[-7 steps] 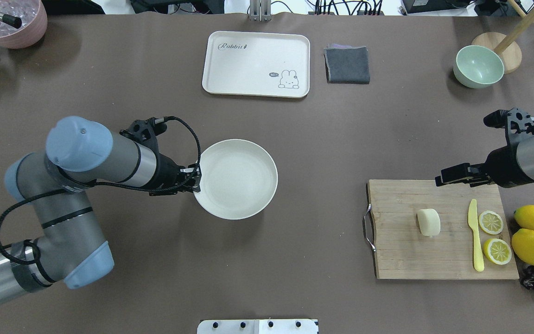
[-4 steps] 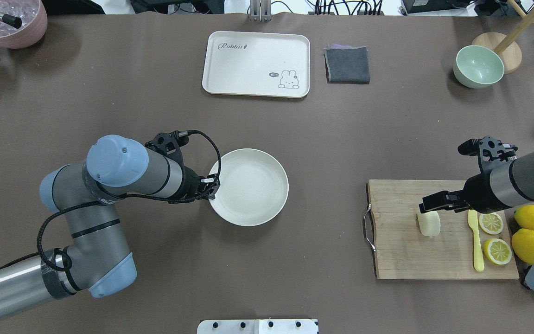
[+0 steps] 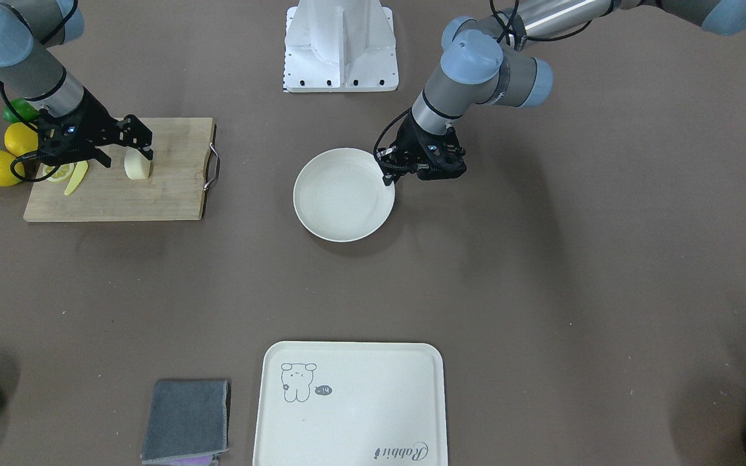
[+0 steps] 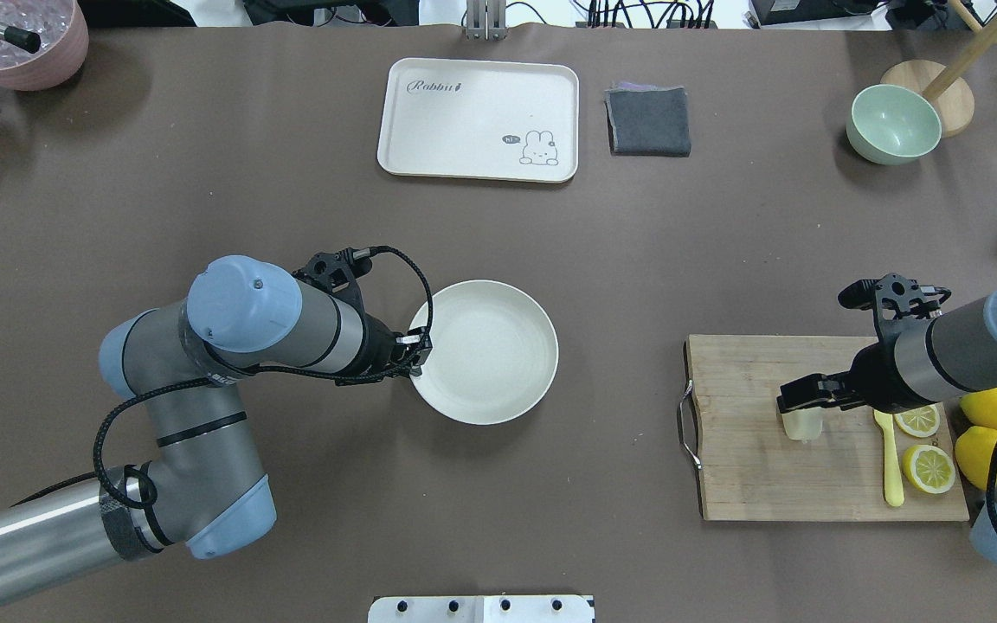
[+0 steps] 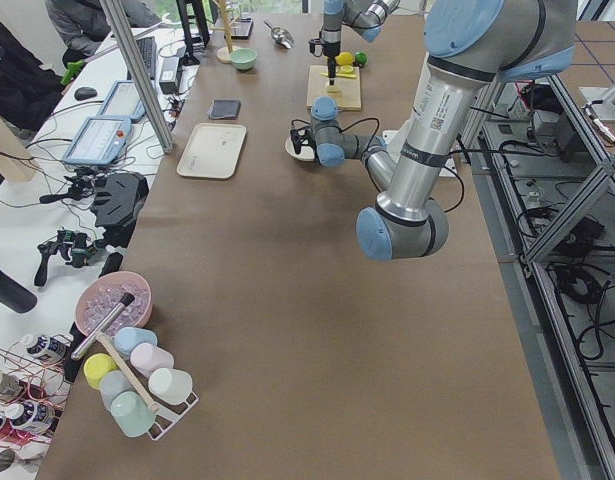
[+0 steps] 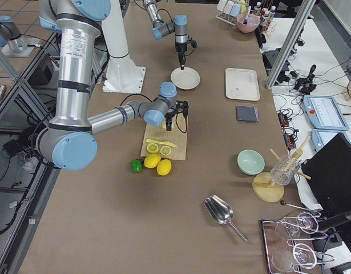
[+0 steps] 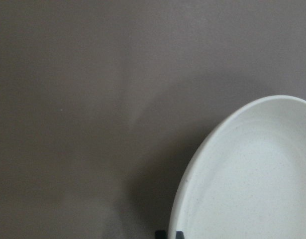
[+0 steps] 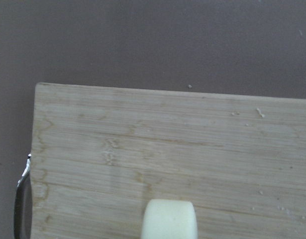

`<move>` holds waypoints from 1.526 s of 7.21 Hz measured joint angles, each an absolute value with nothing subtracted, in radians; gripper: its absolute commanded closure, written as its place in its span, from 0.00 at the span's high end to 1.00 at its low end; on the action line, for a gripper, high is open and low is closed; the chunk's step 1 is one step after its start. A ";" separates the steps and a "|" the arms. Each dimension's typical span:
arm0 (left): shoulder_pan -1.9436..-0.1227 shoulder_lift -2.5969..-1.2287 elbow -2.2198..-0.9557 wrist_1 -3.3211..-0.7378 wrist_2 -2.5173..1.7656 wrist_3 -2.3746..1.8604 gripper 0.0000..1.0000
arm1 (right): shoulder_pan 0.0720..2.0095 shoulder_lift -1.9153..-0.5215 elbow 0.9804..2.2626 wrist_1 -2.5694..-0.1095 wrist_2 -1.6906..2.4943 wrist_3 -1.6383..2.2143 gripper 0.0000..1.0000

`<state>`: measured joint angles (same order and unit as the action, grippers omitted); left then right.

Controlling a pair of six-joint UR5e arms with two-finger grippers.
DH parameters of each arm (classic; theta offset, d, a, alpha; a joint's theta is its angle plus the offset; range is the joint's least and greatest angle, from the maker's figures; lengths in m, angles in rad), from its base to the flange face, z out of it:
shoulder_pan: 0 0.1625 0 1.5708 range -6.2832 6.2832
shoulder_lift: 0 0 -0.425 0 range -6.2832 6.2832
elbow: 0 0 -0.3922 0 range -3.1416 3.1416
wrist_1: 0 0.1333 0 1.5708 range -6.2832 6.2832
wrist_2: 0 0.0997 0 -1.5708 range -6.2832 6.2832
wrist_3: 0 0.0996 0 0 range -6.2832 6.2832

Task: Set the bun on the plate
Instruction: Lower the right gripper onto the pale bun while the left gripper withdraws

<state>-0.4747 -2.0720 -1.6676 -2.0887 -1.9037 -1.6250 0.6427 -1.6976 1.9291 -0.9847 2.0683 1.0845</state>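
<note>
Shows a brown worktop [image 4: 637, 260] from above, with two robot arms reaching in. Shows the bun [image 4: 801, 427] lying on a wooden cutting board [image 4: 749, 467] at the right, just left of a yellow knife [image 4: 890, 467] and lemon slices [image 4: 916, 420]. Shows the right gripper [image 4: 801, 400] just over the bun, jaws spread wide. Shows the plate [image 4: 498, 381] near the centre, well apart from the board. Shows the left gripper [image 4: 416, 350] pinched narrowly on the plate's left rim.
</note>
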 measured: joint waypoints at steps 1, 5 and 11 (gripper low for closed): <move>-0.474 -2.074 -1.667 -2.089 -1.904 -1.625 0.86 | 0.634 -1.693 1.921 -0.991 2.055 1.085 0.82; -0.482 -2.075 -1.668 -2.097 -1.904 -1.626 0.87 | 0.620 -1.691 1.916 -0.994 2.047 1.085 0.00; -0.685 -1.983 -1.749 -2.093 -2.074 -1.554 0.88 | 0.651 -1.461 1.958 -1.260 2.056 1.086 0.00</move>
<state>-0.6853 -1.9832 -1.7492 -2.0927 -2.0743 -1.5537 0.6511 -1.4608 1.9581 -1.2599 2.0558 1.0861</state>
